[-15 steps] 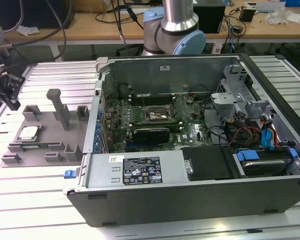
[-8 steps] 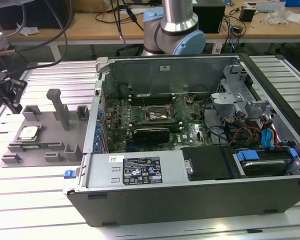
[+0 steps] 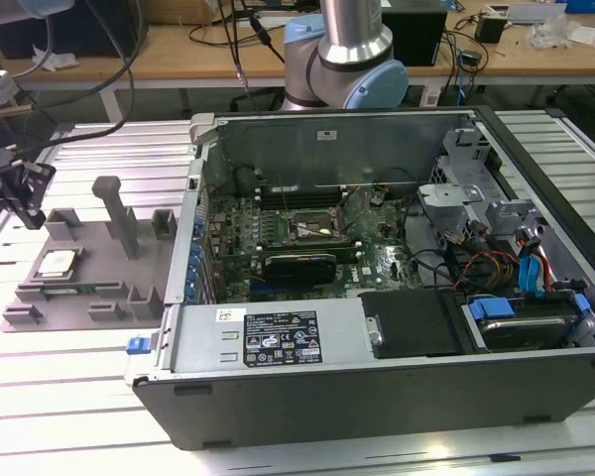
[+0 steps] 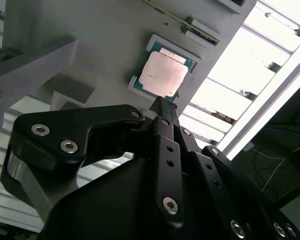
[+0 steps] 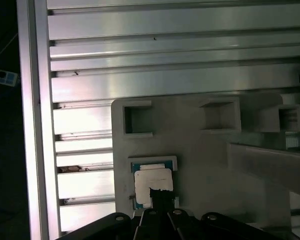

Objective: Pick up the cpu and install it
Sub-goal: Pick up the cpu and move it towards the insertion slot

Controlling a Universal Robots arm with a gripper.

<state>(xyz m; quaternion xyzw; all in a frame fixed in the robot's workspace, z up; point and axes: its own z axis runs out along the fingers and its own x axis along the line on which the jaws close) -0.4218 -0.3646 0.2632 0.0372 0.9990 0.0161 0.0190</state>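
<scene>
The cpu [image 3: 57,263] lies flat in a shallow pocket of the grey fixture tray [image 3: 89,297], at the exterior view's left beside the open computer case. Its silver top shows in both wrist views [image 4: 164,75] [image 5: 151,182]. My gripper [image 3: 30,208] hangs a little above the tray, close over the cpu and apart from it. The black fingers [image 4: 162,117] meet in a narrow tip [image 5: 160,197] with nothing between them. Inside the case, the dark metal-framed socket [image 3: 314,230] sits on the green motherboard.
The open case [image 3: 377,327] stands in the middle on a ribbed aluminium table [image 3: 69,416]. A black card [image 3: 299,265] lies in front of the socket, with cables and drive bays [image 3: 516,268] beyond. Upright grey posts [image 3: 119,213] rise from the tray near the cpu.
</scene>
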